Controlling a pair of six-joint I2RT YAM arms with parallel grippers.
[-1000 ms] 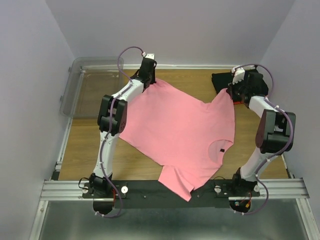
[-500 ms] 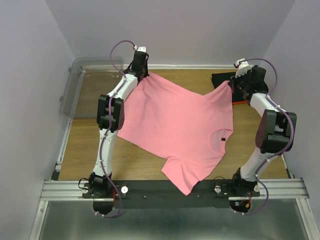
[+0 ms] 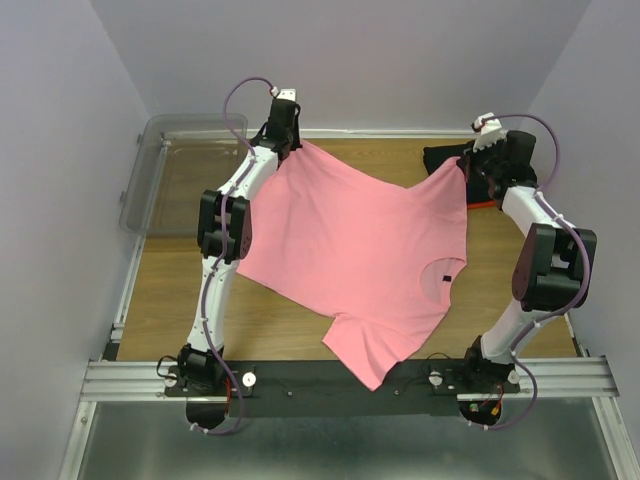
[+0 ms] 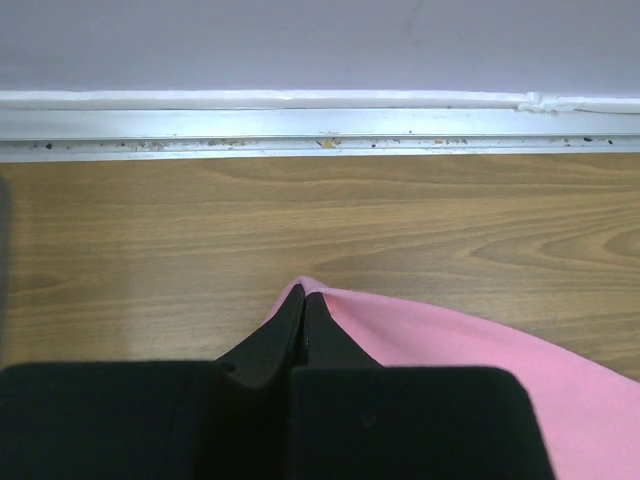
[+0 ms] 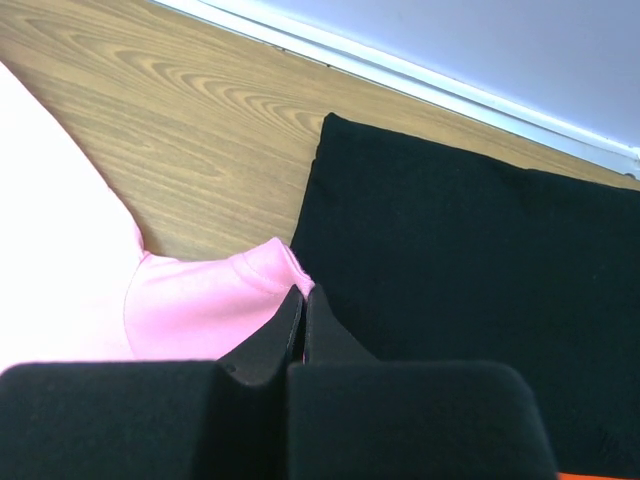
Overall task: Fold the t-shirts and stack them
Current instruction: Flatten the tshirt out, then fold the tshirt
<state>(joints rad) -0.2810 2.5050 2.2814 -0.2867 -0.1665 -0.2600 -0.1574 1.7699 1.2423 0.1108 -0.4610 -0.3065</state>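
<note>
Top external shows the left end effector (image 3: 290,148) and right end effector (image 3: 466,165) each pinched tight on a far corner of the one pink t-shirt (image 3: 360,250), which is stretched between them over the surface (image 3: 170,290). Both arms reach forward with their elbows bent. One folded black t-shirt (image 3: 443,158) sits far right, with an orange one (image 3: 482,205) peeking out right beside it.

We find the pink t-shirt (image 3: 350,250) stretched across the middle of the bench (image 3: 170,290), barring the centre. A clear bin (image 3: 150,190) stands at 10 o'clock, a folded black t-shirt (image 3: 440,162) at 2. Bare wood lies open at 8 and at 12.
</note>
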